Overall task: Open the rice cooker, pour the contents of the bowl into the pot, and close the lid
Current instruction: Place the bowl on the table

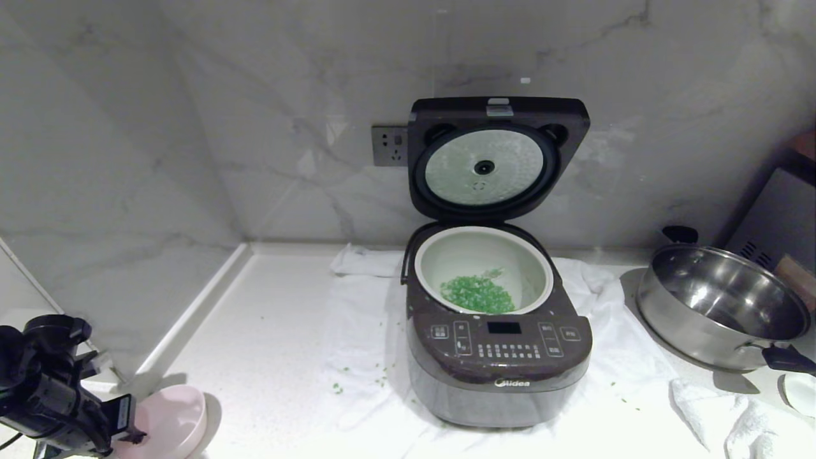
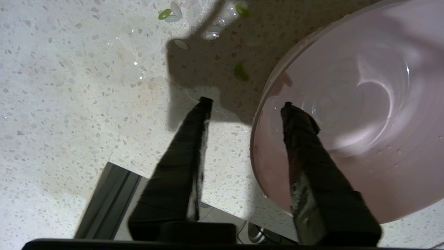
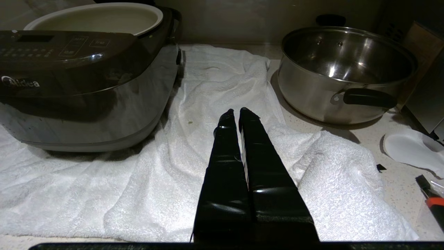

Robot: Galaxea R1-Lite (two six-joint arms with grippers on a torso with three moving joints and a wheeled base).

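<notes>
The rice cooker (image 1: 497,357) stands on a white towel with its lid (image 1: 497,156) upright against the wall. Green chopped contents (image 1: 478,293) lie in the pale pot (image 1: 465,258). At the counter's front left corner sits the pink bowl (image 1: 169,424), empty and wet inside (image 2: 364,121). My left gripper (image 2: 246,103) is open astride the bowl's rim, one finger (image 2: 301,146) inside and the other outside over the counter. My right gripper (image 3: 236,113) is shut with nothing in it, high over the towel to the right of the cooker (image 3: 79,86).
A large steel pan (image 1: 714,306) with black handles stands to the cooker's right (image 3: 340,69). The white towel (image 1: 363,344) spreads under and around the cooker. Stray green bits (image 2: 240,71) lie near the bowl. The counter's front edge runs just behind my left fingers.
</notes>
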